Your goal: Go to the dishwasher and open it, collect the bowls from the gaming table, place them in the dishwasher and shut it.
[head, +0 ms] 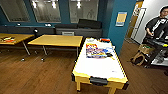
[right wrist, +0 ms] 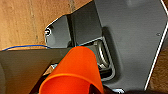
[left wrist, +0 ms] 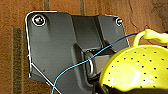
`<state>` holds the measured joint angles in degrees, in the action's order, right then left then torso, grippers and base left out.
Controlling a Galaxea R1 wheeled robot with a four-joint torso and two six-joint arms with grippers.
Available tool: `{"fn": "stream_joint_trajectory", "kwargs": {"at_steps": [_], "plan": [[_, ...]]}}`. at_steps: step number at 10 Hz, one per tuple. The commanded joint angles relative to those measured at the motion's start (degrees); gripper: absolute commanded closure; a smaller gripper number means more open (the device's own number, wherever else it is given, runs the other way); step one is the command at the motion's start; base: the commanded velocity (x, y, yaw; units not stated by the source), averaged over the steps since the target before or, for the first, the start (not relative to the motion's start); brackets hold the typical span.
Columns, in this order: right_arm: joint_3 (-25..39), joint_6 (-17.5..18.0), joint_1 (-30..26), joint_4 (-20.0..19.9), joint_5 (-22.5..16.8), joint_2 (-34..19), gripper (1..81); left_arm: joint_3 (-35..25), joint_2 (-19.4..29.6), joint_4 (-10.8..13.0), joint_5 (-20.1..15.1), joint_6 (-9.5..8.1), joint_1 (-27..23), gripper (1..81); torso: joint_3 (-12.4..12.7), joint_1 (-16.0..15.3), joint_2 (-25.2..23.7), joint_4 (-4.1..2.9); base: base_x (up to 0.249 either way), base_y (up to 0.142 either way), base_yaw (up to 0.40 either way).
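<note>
Yellow-green plastic fills the near corner of the left wrist view: a perforated bowl (left wrist: 136,70) with a looped handle, sitting close against the left arm's dark plate, with a thin blue cable (left wrist: 82,63) running across the plate in front of it. Its lower edge meets dark shapes at the picture's border, which may be the left gripper, but whether that gripper is closed on the bowl or how wide it stands cannot be told. In the right wrist view an orange-red bowl (right wrist: 75,72), seen from its outside with the rim toward the camera, sits likewise close against the right arm's plate over a wood floor; the right gripper's opening and its hold on the bowl cannot be made out either. The head view looks down on the gaming table (head: 100,68), a long white-topped bench with a yellow frame and a dark fitting at its near end, standing on a dark wood floor (head: 37,75). Colourful board-game boxes (head: 96,51) lie on its far half, with a small dark object beside them and something red at the far end. Two yellow-topped tables (head: 56,40) stand close to the left of it, in front of a teal wall with windows. A person (head: 157,25) in dark clothes stands at the right edge behind a control rig.
</note>
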<state>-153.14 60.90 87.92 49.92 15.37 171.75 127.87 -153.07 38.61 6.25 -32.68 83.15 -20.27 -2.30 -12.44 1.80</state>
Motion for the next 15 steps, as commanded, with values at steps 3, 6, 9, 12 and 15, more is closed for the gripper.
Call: {"fn": "stream_joint_trajectory", "kwargs": {"at_steps": [3, 6, 9, 12, 15], "plan": [[-0.57, 0.00, -0.94, 1.14, -1.75, -4.72, 81.1, -0.51, 3.28, 0.77, -0.98, 0.52, -0.83, 81.1, 0.00, 0.00, 0.00, 0.00, -0.125, 0.000, 0.000], [-1.80, -0.35, -1.12, 2.55, -4.91, -4.29, 81.1, 2.73, 2.85, 0.42, -0.89, 0.52, -0.22, 81.1, 0.00, 0.06, -0.02, 0.00, -0.034, 0.000, 0.000], [-4.69, -0.26, -1.47, 2.46, -6.76, -4.20, 81.1, 10.02, -0.40, 0.24, -0.80, 0.43, 0.22, 81.1, 0.02, 0.11, -0.06, 0.00, 0.000, 0.000, 0.000], [-5.67, -0.17, -1.47, 2.46, -7.73, -4.11, 81.1, 12.14, -1.55, 0.24, -0.80, 0.43, 0.30, 81.1, 0.02, 0.11, -0.06, 0.00, 0.000, 0.000, 0.000], [-5.41, -0.08, -1.73, 2.46, -8.69, -3.94, 81.1, 12.14, -1.46, 0.24, -0.80, 0.43, 0.30, 81.1, 0.02, 0.11, -0.06, 0.00, 0.000, 0.000, 0.000]]}}
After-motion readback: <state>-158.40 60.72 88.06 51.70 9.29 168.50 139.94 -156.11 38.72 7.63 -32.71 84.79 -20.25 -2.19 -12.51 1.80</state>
